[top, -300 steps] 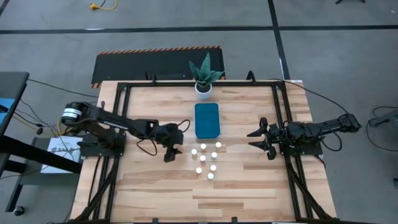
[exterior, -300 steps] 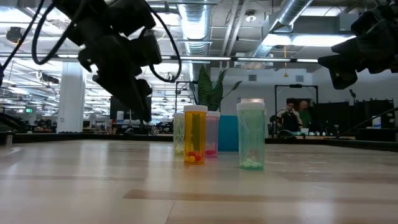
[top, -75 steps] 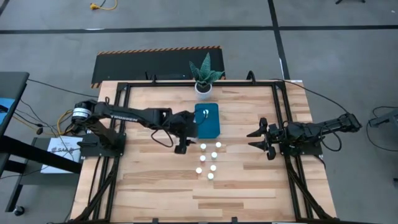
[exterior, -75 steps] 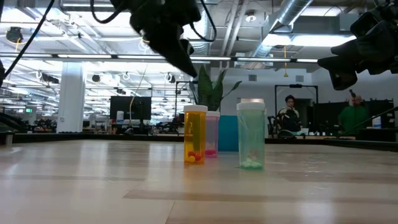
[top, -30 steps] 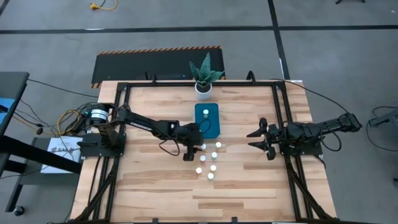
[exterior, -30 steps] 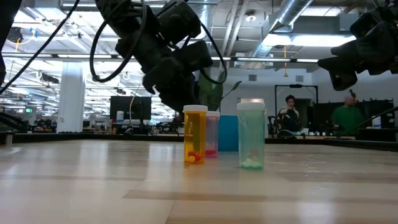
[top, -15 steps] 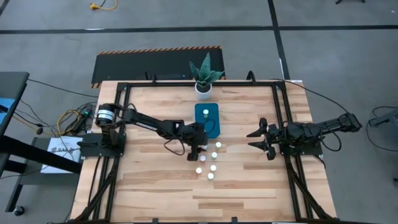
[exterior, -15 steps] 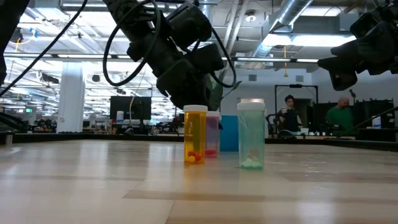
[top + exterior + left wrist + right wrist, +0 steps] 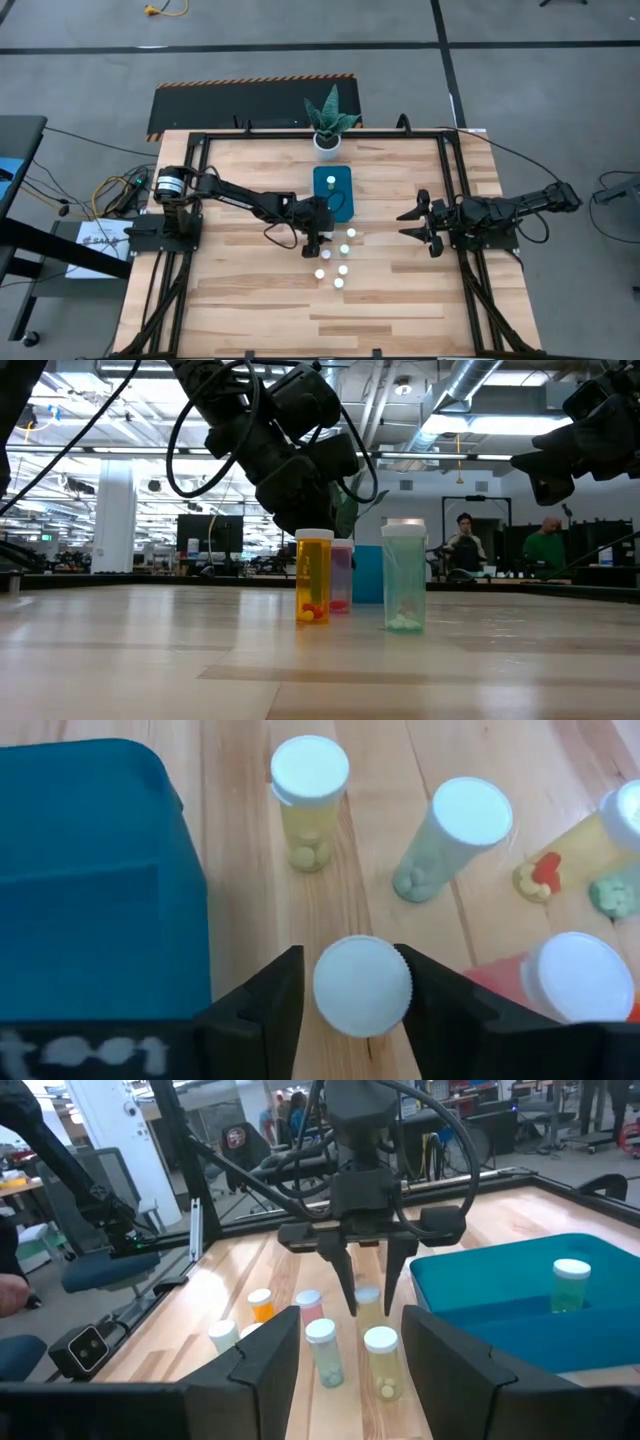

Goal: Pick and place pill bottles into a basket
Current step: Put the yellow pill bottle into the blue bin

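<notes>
Several white-capped pill bottles (image 9: 343, 260) stand upright on the wooden table, just near of the teal basket (image 9: 333, 200). One more bottle (image 9: 331, 183) stands inside the basket. My left gripper (image 9: 324, 238) points down over the bottle nearest the basket's near edge (image 9: 362, 985) and is shut on it. In the low view the orange (image 9: 314, 575), pink (image 9: 342, 573) and green (image 9: 404, 575) bottles stand in a row. My right gripper (image 9: 425, 225) waits open at the table's right side, holding nothing. My left gripper pinches the bottle at its round white cap (image 9: 402, 982), one finger on each side of the rim. The fingers (image 9: 350, 1285) come from above, pointing down. The bottle stands upright with its base on the table.
A white pot with a green plant (image 9: 327, 140) stands at the far edge behind the basket. Black frame rails (image 9: 450, 200) run along the table's sides. Other bottles (image 9: 310, 780) stand close around the held one. Bare wood lies toward the near edge.
My left gripper has moved toward the table's right edge and come down over the bottle next to the basket's near edge. One bottle from the table now stands in the basket; the other bottles and the basket stand where they were.
</notes>
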Controlling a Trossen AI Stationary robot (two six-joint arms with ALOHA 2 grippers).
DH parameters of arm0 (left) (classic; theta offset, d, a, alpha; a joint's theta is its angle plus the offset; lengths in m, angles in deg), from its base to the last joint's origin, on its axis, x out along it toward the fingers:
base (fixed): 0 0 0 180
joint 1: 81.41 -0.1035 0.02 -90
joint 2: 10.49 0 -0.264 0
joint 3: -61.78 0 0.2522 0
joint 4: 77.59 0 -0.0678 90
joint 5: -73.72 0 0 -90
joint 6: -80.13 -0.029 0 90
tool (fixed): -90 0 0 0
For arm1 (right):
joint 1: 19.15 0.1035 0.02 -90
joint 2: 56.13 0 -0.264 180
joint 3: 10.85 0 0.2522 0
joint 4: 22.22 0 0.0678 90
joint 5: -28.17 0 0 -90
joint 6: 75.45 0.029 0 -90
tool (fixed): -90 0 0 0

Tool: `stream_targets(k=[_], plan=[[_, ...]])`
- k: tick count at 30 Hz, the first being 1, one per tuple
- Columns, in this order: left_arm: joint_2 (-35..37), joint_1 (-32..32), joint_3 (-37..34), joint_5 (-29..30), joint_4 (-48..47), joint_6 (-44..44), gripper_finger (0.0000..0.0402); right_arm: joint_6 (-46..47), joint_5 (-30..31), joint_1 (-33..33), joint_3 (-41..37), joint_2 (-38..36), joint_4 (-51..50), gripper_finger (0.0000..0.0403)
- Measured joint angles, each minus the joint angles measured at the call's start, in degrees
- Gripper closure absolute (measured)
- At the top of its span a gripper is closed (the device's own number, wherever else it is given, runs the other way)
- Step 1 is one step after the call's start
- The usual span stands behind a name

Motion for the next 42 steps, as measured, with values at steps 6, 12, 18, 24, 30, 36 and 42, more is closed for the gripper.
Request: stream_targets(k=[6,12,18,24,30,36,42], plan=[[0.0,0.0,0.9,-1.4,-1.4,0.7,0.0311,0.0,0.0,0.0,0.0,0.0,0.0,0.0234],[0.0,-0.4,7.7,-0.1,-4.4,0.7,0.0291,0.0,0.0,0.0,0.0,0.0,0.0,0.0232],[0.0,-2.1,18.4,4.0,-8.6,-2.3,0.0289,0.0,0.0,0.0,0.0,0.0,0.0,0.0234],[0.0,-6.5,22.8,7.2,-9.2,-5.0,0.0309,0.0,0.0,0.0,0.0,0.0,0.0,0.0232],[-1.2,-12.0,22.8,6.8,-12.0,-1.3,0.0287,0.0,0.0,0.0,0.0,0.0,0.0,0.0234],[-4.5,-14.3,22.8,3.8,-11.8,1.4,0.0296,0.0,0.0,0.0,0.0,0.0,0.0,0.0232],[-8.3,-13.6,22.8,1.3,-11.5,3.3,0.0302,0.0,-0.1,0.0,0.0,0.1,0.1,0.0234]])
